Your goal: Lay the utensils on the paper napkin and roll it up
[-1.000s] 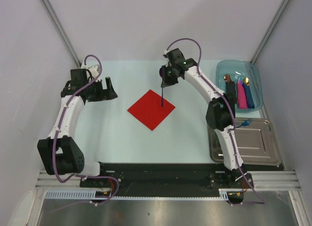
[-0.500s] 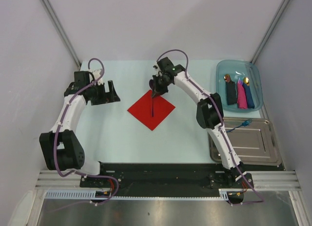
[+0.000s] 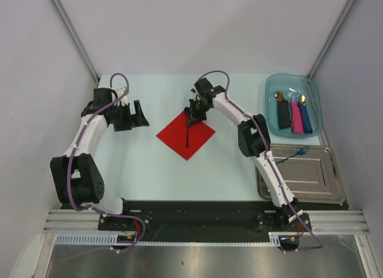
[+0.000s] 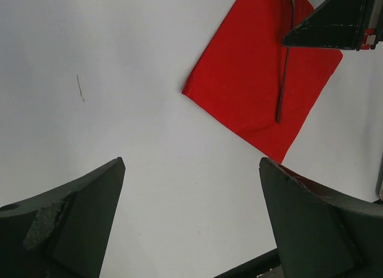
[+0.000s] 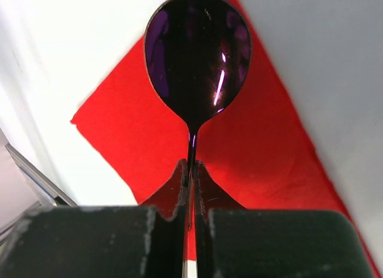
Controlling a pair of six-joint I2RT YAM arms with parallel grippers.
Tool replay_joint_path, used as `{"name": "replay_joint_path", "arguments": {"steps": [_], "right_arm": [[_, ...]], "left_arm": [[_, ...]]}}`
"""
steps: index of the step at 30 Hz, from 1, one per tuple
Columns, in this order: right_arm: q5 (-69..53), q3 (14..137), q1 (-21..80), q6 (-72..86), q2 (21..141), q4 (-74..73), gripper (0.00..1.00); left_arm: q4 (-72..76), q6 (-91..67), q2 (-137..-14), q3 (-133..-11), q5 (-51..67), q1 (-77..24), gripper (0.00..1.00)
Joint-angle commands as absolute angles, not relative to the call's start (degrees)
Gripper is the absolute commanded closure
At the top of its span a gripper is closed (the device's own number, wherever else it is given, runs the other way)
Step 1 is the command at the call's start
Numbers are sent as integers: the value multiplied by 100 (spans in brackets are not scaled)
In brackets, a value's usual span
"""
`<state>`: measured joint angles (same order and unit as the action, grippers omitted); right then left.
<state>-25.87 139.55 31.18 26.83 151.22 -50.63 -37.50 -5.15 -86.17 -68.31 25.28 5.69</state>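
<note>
Right gripper (image 5: 190,170) is pinching the thin dark handle of the purple-bowled spoon (image 5: 197,56), holding it over the red paper napkin (image 3: 185,135). Left gripper (image 3: 139,113) is hovering left of the napkin, jaws spread wide, empty. The blue utensil (image 3: 297,152) is lying on the metal tray (image 3: 305,177).

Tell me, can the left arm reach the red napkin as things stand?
Probably yes. The left gripper sits open beside the napkin with only bare table between them; the right gripper, shut on the spoon, crowds just the far corner.
</note>
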Motion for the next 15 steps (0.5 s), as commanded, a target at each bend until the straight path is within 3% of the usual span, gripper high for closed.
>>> {"name": "replay_joint_path", "arguments": {"steps": [1, 15], "right_arm": [[-2619, 14230, 3032, 2716, 15205, -4913, 100], [-2672, 14361, 2988, 3110, 15223, -4764, 100]], "left_arm": [[-3709, -642, -8631, -6952, 2689, 606, 0], [-3674, -677, -8648, -6900, 2663, 606, 0]]}}
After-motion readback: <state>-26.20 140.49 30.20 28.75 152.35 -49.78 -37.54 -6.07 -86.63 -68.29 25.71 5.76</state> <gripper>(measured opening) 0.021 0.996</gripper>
